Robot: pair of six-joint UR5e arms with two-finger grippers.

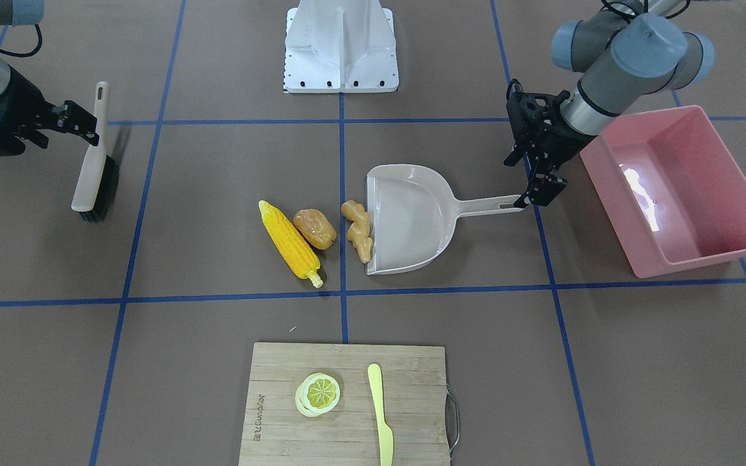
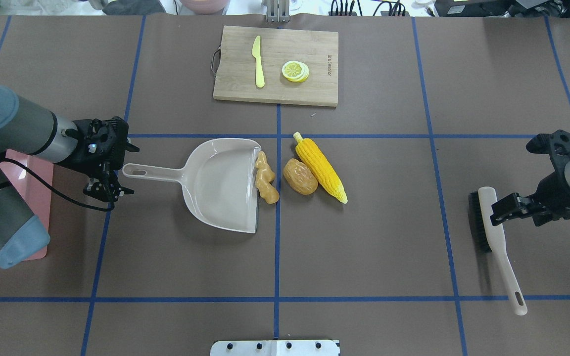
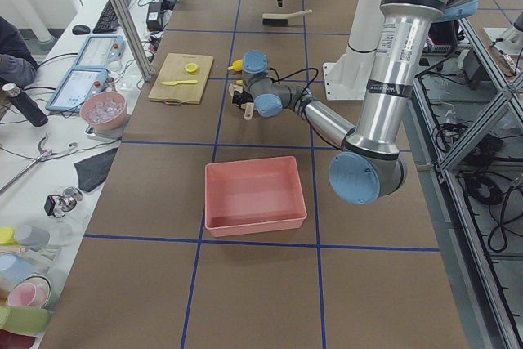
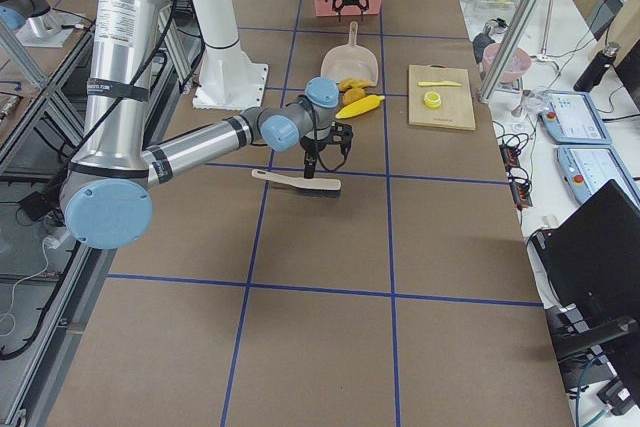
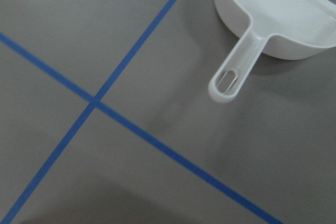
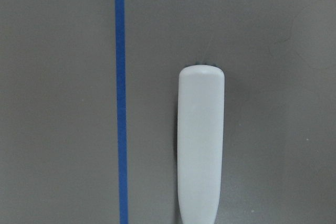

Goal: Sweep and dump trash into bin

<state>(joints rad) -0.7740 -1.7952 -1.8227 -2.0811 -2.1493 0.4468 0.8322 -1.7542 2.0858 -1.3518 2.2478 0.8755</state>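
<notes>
We find no sweeping done. The corn (image 2: 320, 168), potato (image 2: 301, 177) and ginger (image 2: 265, 180) lie on the table (image 2: 364, 247) at the dustpan (image 2: 215, 183) mouth, the ginger touching its lip. The bin (image 1: 697, 194) is empty. The left gripper (image 2: 106, 192) hangs wide and empty beside the dustpan handle. The right gripper (image 2: 500, 207) sits at the brush (image 2: 498, 242); it is open and does not grip it.

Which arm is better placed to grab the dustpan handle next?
Left. The left pincer, open, sits right beside the dustpan handle's end; the right pincer is far off by the brush.
</notes>
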